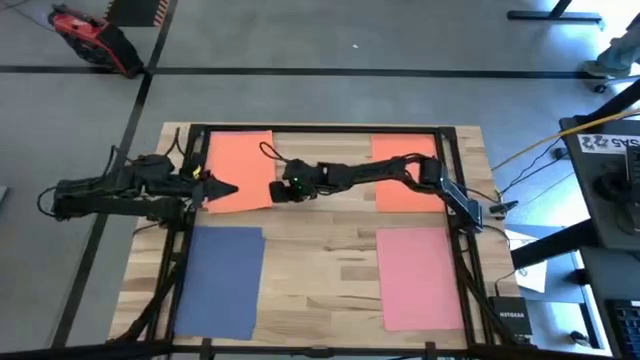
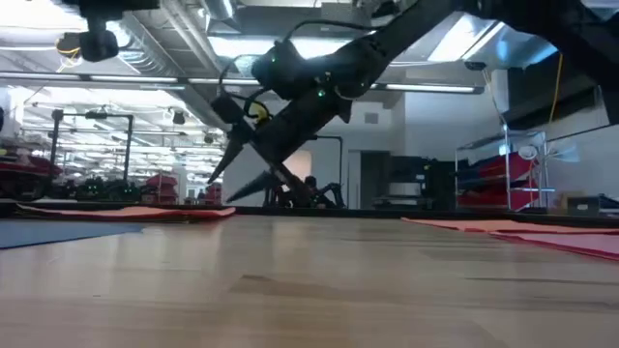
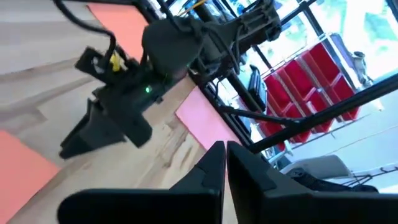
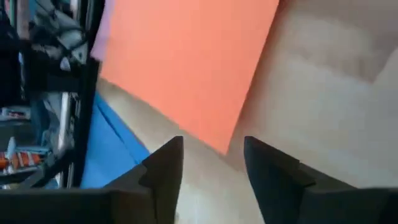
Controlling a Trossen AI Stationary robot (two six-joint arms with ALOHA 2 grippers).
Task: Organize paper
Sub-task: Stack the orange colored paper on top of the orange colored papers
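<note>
The right gripper, fingers parted, is hovering at the upper-left orange sheet, seemingly to grasp its corner; the left gripper, pinched together, is waiting beside it

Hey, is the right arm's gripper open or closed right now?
Open. In the right wrist view the right gripper shows a clear gap between its two fingers, with bare table and the orange paper beyond it.

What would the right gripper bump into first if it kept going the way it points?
Probably the near corner of the orange paper on the table's far left. The right gripper, fingers open, aims right at it, with only bare wood before it.
</note>
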